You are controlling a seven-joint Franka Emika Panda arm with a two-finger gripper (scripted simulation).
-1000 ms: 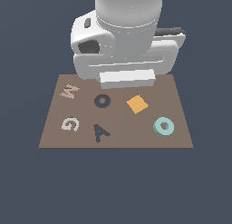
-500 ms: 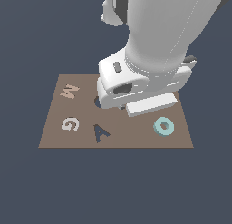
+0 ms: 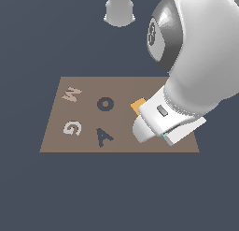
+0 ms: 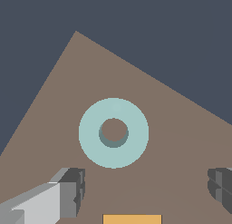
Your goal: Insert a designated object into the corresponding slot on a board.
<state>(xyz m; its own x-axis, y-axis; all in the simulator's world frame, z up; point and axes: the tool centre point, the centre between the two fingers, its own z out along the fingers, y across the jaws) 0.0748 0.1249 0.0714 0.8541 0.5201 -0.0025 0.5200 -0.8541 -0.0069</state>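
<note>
Across the board, going from the exterior view's left, the pink M and pale G sit well apart from the gripper, then the dark A and, behind it, the dark ring-shaped slot, both nearer but clear of the arm. Further right, the orange square shows only a corner beside the wrist body. A second ago the hand hung over the back edge of the board with the slot, the square and the teal ring all in plain sight; half a second ago it covered the square and the slot; now it has swung down over the front right corner, and the ring is hidden under it from outside.

The wrist view shows the teal ring lying flat on the board just ahead of the two fingertips, left of the middle of the gap between them and untouched. The jaws stand wide apart, holding nothing.

My reading is that the approach is nearly finished: the hand is not quite lined up over the ring and has not descended around it. The next move probably calls for a short advance and drop so the fingers straddle the ring before closing; the carry over to the slot, past the square, is all yet to come.
</note>
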